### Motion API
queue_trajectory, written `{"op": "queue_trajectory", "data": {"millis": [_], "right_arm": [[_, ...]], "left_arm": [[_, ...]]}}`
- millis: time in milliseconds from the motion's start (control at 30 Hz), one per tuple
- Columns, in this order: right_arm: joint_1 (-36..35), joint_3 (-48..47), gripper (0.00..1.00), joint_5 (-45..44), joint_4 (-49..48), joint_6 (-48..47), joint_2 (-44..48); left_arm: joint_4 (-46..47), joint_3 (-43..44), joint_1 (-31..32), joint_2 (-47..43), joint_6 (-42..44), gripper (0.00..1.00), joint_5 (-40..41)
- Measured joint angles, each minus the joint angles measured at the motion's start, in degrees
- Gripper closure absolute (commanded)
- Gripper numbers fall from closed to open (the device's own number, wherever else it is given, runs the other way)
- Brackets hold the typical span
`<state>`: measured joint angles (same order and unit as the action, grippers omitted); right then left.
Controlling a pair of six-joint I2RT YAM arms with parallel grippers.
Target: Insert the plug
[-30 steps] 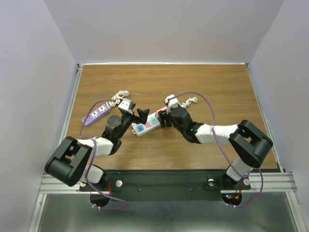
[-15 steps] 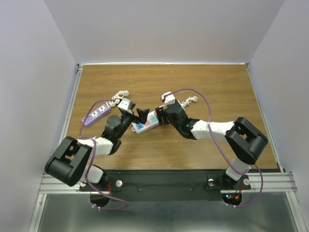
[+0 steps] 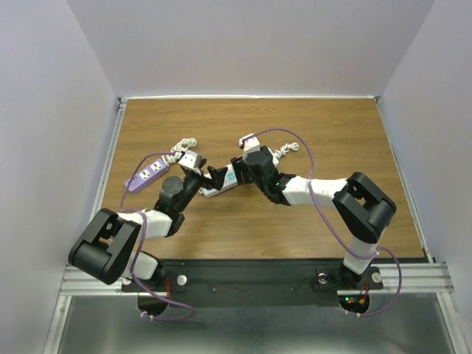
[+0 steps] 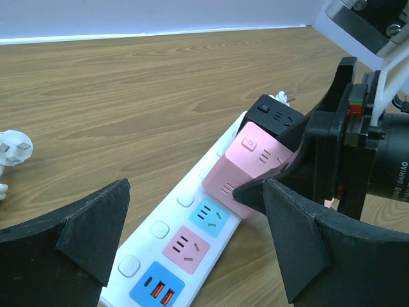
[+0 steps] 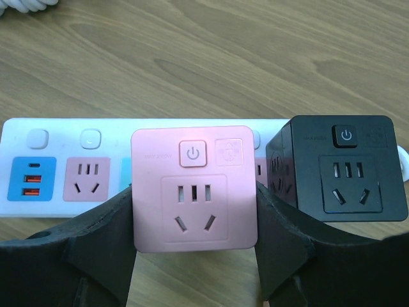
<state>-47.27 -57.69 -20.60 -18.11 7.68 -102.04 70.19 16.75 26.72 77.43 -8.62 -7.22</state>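
"Looking from above?"
"Left gripper and right gripper meet over the white power strip."
"Left wrist?"
"Left gripper spread wide."
"Right wrist?"
"Right gripper pinches the pink plug against the strip."

The right gripper, clamping the pink cube adapter, is moving left toward the left gripper. The white power strip is shifting with it, sliding under that gripper's spread fingers.
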Motion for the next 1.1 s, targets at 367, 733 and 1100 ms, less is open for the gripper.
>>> {"op": "queue_trajectory", "data": {"millis": [367,733,1100], "right_arm": [[3.26,-5.16,0.99,4.87,1.14,-1.51,-3.67],[6.91,-9.33,0.99,10.8,4.2,-3.61,-5.73],[9.25,-12.55,0.99,15.1,6.67,-5.79,-7.39]], "left_arm": [[-2.84,2.73,-0.22,5.35,-1.18,0.12,4.52],[-8.72,11.89,-0.74,16.63,-4.52,0.26,11.19],[-9.29,16.59,-1.01,24.9,-6.25,0.43,10.62]]}}
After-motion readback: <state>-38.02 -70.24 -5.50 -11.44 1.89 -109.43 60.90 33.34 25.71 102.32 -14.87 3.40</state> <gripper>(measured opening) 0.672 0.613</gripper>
